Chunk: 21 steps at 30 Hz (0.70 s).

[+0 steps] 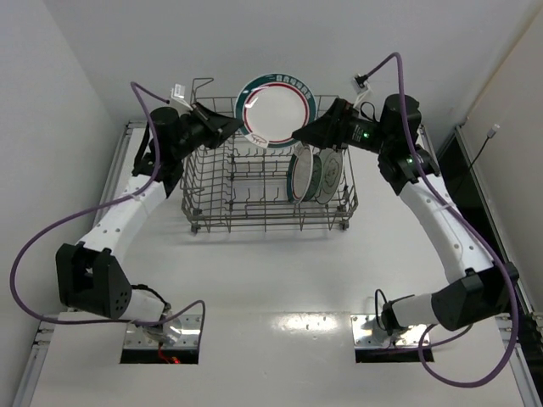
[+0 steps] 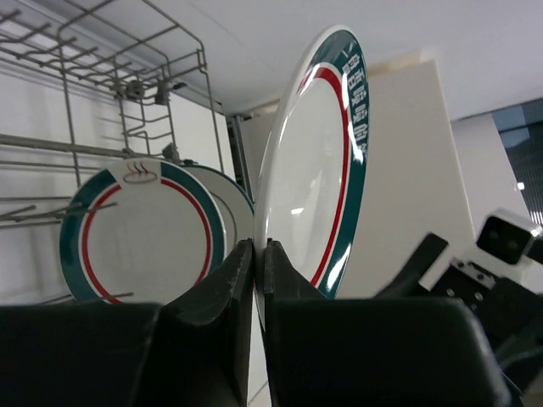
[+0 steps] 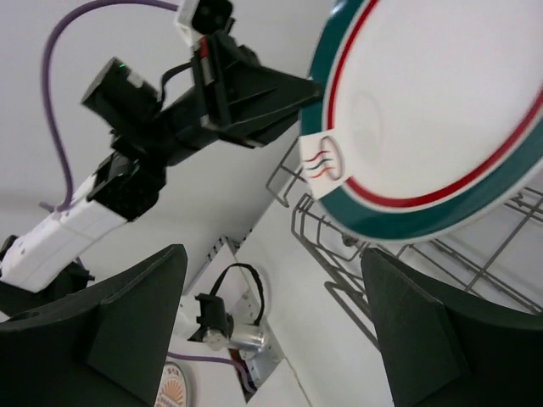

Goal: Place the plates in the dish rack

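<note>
Plate [image 2: 314,170] rim in left claw [image 2: 260,248], wrist close-up

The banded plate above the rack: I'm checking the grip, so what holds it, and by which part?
The left gripper pinches the plate by its rim; the right gripper is open.

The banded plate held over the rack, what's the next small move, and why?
Probably close the right gripper on it and open the left, to hand the plate over. The left gripper alone is shut on the banded plate's rim. The right gripper stands open and is not gripping it, and the plate hangs above the rack.
</note>
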Each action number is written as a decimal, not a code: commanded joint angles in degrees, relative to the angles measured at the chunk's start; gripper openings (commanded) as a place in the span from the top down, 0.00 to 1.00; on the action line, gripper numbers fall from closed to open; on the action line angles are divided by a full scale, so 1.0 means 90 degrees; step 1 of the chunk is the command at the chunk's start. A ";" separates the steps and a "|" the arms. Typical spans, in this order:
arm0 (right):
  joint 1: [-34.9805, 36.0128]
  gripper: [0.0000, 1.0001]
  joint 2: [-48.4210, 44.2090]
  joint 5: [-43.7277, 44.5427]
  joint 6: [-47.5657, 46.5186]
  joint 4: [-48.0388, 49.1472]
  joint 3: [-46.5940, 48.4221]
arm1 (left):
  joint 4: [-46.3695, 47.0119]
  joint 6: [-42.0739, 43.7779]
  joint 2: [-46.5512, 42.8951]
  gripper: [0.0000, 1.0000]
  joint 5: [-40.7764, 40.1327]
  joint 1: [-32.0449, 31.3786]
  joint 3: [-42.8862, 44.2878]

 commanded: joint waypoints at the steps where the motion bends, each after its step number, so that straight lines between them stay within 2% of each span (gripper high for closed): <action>1: -0.0124 0.19 0.0237 0.0049 -0.0126 0.0165 0.0167 | 0.0790 -0.0130 -0.0803 1.00 0.0095 -0.0120 0.0052; 9: -0.0309 0.19 0.0053 0.0128 -0.0127 0.0067 -0.0145 | 0.0057 0.0309 -0.1439 1.00 -0.0198 -0.0277 -0.0008; 14: -0.0368 0.19 -0.0094 0.0050 -0.0108 0.0203 -0.0330 | 0.0115 0.0252 -0.1498 1.00 -0.0131 -0.0277 -0.0008; 19: -0.0368 0.19 -0.0066 -0.0077 0.0253 0.0750 -0.0322 | 0.0115 0.0251 -0.1440 1.00 -0.0003 -0.0774 0.0051; 21: -0.0368 0.23 0.0023 -0.0136 0.0322 0.0808 -0.0263 | 0.0115 0.0251 -0.1440 1.00 -0.0003 -0.0901 -0.0008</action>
